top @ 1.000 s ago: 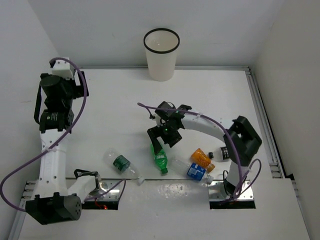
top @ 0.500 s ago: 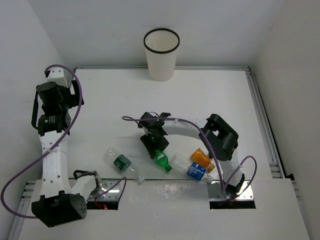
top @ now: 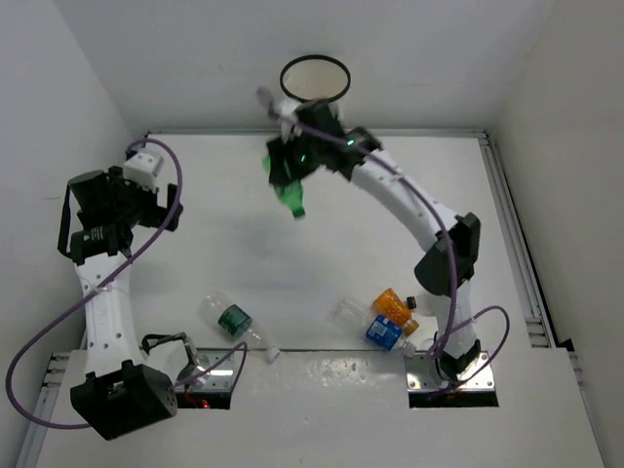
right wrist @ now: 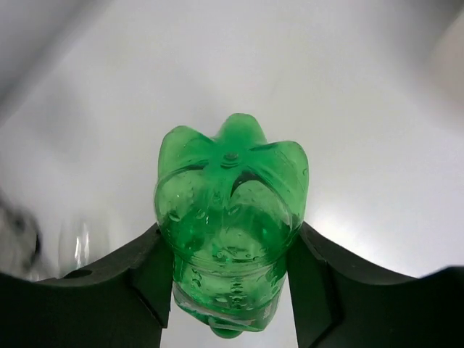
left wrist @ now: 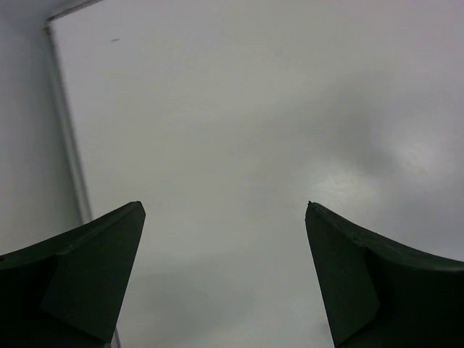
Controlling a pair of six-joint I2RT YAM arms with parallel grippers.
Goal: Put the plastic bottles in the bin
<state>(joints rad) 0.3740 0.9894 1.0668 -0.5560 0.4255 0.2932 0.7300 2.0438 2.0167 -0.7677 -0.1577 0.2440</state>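
White table fills the view; at its far edge the bin is partly hidden behind the right arm. The right gripper clenches the green bottle just in front of the bin, blurred from above. The left gripper is spread wide, grasping nothing. The orange bottle, the blue-label bottle and the green-label bottle lie well apart from the bin.
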